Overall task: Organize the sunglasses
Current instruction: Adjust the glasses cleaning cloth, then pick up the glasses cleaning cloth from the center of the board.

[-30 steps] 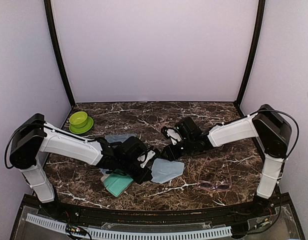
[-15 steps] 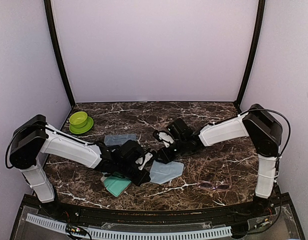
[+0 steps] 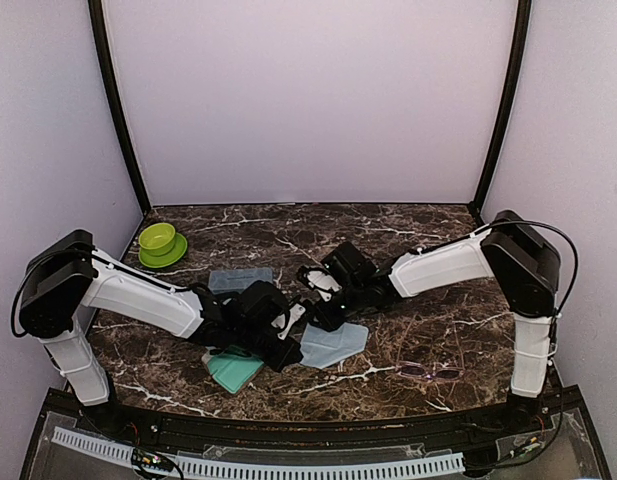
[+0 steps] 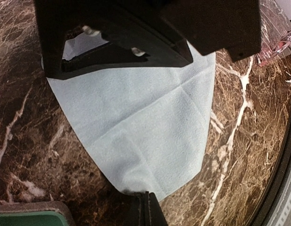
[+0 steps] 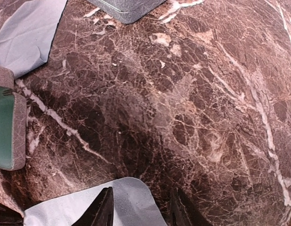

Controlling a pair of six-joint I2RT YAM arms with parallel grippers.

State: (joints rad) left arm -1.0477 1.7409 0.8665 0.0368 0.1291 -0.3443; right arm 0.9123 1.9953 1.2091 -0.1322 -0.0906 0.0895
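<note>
One pair of pink-framed sunglasses [image 3: 429, 372] lies flat on the marble tabletop [image 3: 468, 310], close to the near edge and toward the near-right corner, well apart from both of your hands

Your left hand [image 3: 294, 348] reaches to the middle of the tabletop. Its wrist view shows the fingers [image 4: 152, 209] pressed together on the nearest corner of a light blue cloth [image 4: 145, 127], which otherwise lies spread on the marble

Your right hand [image 3: 318, 316] comes in from the right edge and hangs over the far side of that same cloth. Its fingers are parted by a narrow gap with nothing between them. One fingertip [image 5: 105, 207] is above the cloth's edge and the other is above bare marble

You have a teal case [image 3: 233, 370] just beside the left hand, on its left and toward the near edge. A grey case [image 3: 240, 278] sits on the far side of the left arm, left of centre. A second light blue cloth [image 5: 22, 37] lies between the two cases, partly under that arm

A lime-green bowl [image 3: 158, 237] stands on a matching saucer [image 3: 171, 256] by the left edge, near the far-left corner
</note>
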